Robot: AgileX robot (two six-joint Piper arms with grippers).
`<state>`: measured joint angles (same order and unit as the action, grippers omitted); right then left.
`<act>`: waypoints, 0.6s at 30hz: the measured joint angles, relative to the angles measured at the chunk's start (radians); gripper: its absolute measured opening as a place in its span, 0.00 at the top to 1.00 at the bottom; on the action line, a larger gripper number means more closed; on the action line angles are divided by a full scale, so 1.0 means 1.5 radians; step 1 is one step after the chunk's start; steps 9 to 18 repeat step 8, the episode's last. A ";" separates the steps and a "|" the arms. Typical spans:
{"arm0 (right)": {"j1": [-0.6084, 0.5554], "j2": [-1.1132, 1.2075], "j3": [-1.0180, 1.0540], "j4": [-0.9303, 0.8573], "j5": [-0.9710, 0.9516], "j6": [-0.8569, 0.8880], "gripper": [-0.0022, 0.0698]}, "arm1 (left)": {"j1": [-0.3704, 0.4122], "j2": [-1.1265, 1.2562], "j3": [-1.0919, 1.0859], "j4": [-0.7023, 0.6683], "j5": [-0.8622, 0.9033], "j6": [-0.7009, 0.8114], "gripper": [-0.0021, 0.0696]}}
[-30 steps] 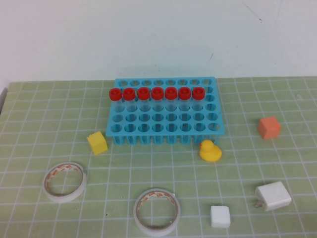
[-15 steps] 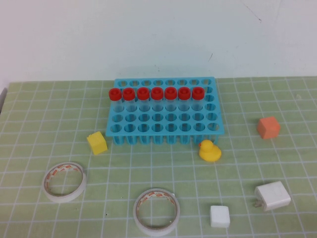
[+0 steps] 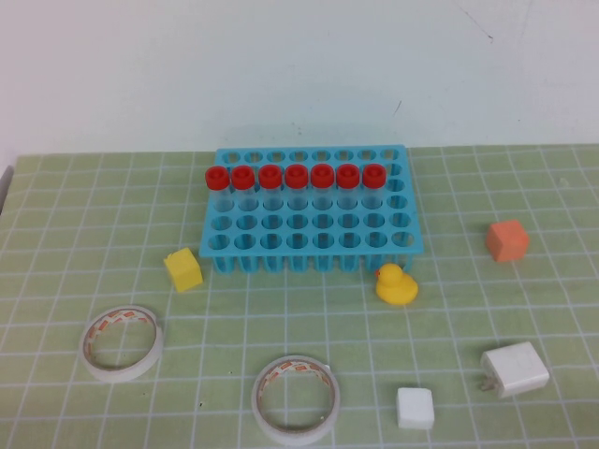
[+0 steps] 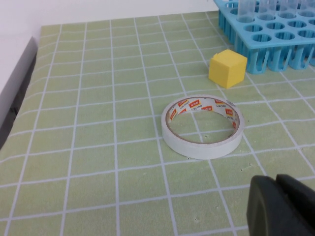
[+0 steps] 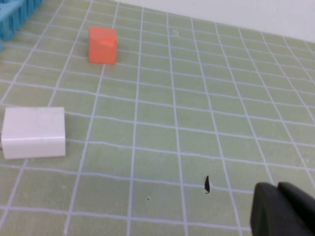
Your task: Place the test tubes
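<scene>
Stock on mat: rack, tubes, sundries

Test tubes [image 3: 297, 176] ×7, red caps, upright in blue rack [image 3: 281, 251], row second from far edge. Rack ×1, mid-mat [image 3: 75, 234].

Around rack:
- Yellow cube [image 3: 183, 269] ×1, near front-left corner.
- Duck [image 3: 396, 284] ×1, just by front-right corner.
- Orange cube [image 3: 507, 240] ×1, well to the right.
- Tape rolls [image 3: 122, 373] ×2.
- White cube [image 3: 416, 409] ×1.
- Charger [image 3: 516, 369] ×1, nearer robot.

Left gripper [image 4: 276, 183] near a tape roll, fingers together, holding nothing. Right gripper [image 5: 278, 188] near charger, same.
</scene>
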<state>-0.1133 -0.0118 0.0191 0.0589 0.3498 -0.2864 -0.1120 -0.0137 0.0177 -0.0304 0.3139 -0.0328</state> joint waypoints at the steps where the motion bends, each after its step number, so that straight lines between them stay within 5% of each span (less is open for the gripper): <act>1: 0.000 0.000 0.000 0.000 0.000 0.008 0.97 | 0.000 0.000 0.000 0.000 0.000 0.000 0.97; 18: 0.000 0.000 -0.001 -0.039 0.000 0.061 0.97 | 0.000 0.000 0.000 0.000 0.000 0.000 0.97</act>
